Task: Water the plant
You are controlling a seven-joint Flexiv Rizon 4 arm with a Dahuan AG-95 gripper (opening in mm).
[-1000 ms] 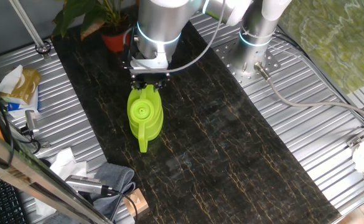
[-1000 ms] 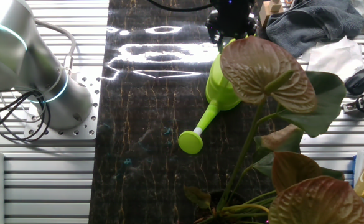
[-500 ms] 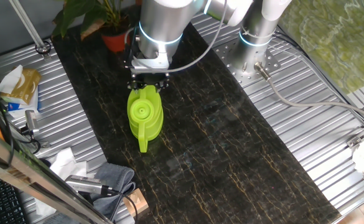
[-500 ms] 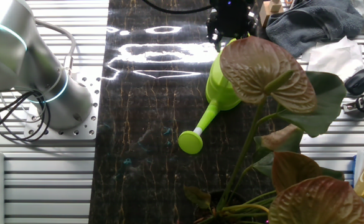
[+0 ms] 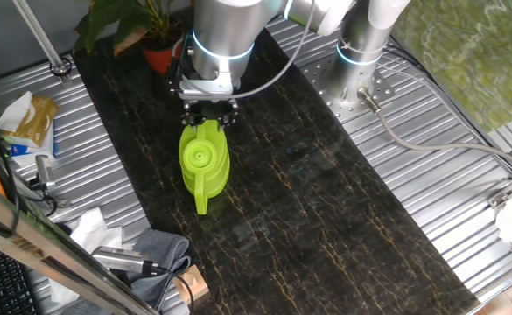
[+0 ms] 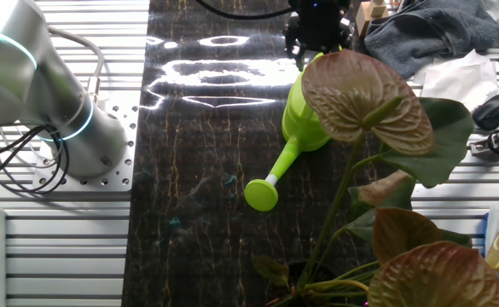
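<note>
The lime-green watering can [image 5: 205, 162] lies on the dark tabletop; in the other fixed view [image 6: 304, 119] its spout ends in a round rose [image 6: 260, 194] pointing to the lower left. The plant [image 5: 150, 31], with broad dark green and reddish-brown leaves [image 6: 364, 94], stands in an orange-red pot [image 5: 162, 57] at the far left end of the table. My gripper [image 5: 208, 118] hangs over the can's end nearest the plant. Its black fingers stand apart with green showing between them. It also shows in the other fixed view [image 6: 317, 47].
A second arm's silver base [image 5: 361, 61] stands on the ribbed metal table at the right. Paper and packaging [image 5: 28, 122], a grey cloth [image 5: 159, 254] and tools lie along the left edge. A leaf hides part of the can in the other fixed view.
My gripper has stayed over the can. The watering can has stayed where it was.
</note>
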